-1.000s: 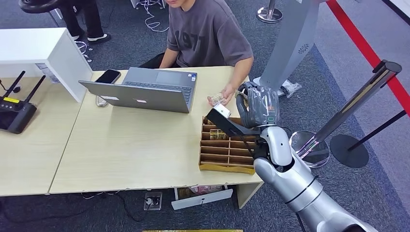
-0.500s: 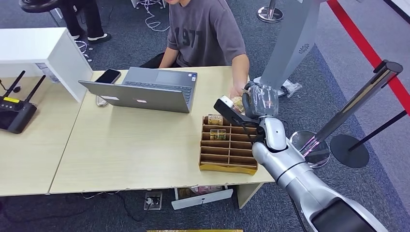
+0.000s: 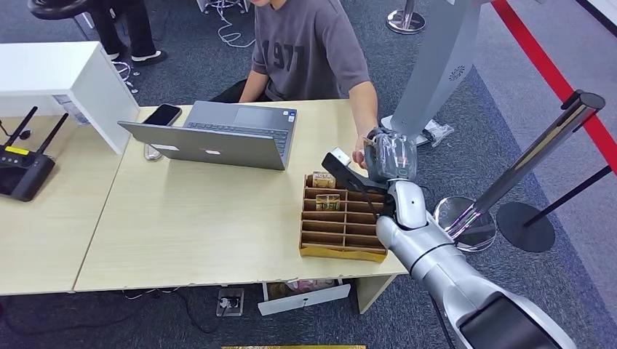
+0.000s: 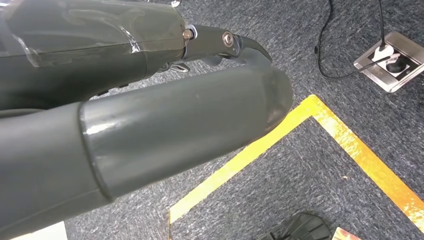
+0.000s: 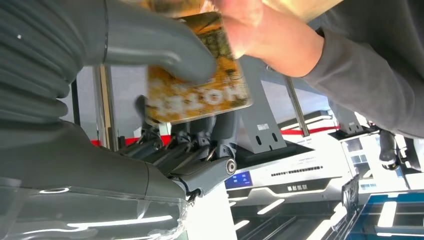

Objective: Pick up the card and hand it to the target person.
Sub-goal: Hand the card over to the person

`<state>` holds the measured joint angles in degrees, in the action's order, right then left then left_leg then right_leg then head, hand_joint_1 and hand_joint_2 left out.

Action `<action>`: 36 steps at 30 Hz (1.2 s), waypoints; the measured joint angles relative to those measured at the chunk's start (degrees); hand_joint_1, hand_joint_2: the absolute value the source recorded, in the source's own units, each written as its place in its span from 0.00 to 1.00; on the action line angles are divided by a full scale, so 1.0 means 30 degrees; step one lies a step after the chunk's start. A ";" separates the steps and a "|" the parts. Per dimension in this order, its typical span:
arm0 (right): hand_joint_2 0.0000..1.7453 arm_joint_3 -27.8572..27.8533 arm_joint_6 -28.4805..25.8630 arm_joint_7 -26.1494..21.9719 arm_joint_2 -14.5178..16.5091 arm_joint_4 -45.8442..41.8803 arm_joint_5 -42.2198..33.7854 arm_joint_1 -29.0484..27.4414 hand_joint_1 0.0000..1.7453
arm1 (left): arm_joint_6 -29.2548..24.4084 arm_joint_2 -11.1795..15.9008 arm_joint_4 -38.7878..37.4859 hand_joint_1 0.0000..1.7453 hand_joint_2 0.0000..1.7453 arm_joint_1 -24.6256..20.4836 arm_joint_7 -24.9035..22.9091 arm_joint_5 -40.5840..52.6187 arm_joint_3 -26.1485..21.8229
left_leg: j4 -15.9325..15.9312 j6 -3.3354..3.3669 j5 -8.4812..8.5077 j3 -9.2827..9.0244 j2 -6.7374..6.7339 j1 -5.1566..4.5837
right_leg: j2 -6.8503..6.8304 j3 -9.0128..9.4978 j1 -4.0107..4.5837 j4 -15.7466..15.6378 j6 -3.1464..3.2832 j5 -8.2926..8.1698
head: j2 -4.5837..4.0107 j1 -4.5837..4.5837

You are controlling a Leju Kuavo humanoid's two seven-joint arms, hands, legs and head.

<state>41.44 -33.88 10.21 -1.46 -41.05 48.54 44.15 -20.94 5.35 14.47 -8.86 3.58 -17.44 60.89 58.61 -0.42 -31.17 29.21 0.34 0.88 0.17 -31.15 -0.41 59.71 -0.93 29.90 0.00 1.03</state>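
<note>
Pinching an orange card (image 5: 200, 90), the right robot hand (image 5: 150, 45) meets a person's hand (image 5: 260, 30)

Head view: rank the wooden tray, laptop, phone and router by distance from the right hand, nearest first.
From the right hand:
1. Wooden tray, just beside it at the desk's right end.
2. Laptop, mid-desk.
3. Phone, behind the laptop's far corner.
4. Router, far left.

light: even, bright overhead | rt wrist view: backlit, ceiling glare (near parts blurred) | head view: sharp
</note>
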 joint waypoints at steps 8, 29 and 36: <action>1.00 0.0002 -0.0007 -0.0049 0.0239 0.0397 0.0178 -0.0071 0.00 | 0.0004 -0.0005 0.0000 0.00 0.00 0.0004 0.0053 0.0000 0.0002 | 0.0001 0.0000 0.0000 -0.0003 0.0000 0.0000 | 0.0002 -0.0001 0.0000 0.0000 0.0001 0.0000 | 0.0000 0.0000; 1.00 -0.5023 -0.1421 -0.5914 0.0860 -0.3647 -0.3509 -0.4186 0.00 | -0.0388 -0.0031 0.0000 0.00 0.00 0.0404 0.0211 -0.0350 -0.0006 | -0.0001 0.0000 -0.0001 -0.0004 -0.0001 0.0000 | 0.0000 0.0003 0.0000 -0.0002 0.0002 0.0000 | 0.0000 -0.0002; 1.00 -0.6107 -0.1415 -0.7338 0.0984 -0.5738 -1.0654 -0.6118 0.00 | -0.0464 -0.0031 -0.0009 0.00 0.00 0.0456 0.0240 -0.0756 -0.0006 | 0.0000 0.0000 0.0000 -0.0013 -0.0002 -0.0002 | 0.0000 0.0006 -0.0001 -0.0003 0.0002 -0.0003 | 0.0000 0.0000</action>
<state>23.12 -38.12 -11.80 1.49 -58.26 16.58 25.80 -22.33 5.26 14.44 -7.49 4.31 -19.71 60.87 58.61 -0.42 -31.17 29.17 0.34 0.88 0.17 -31.13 -0.42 59.70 -0.92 29.89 0.00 1.03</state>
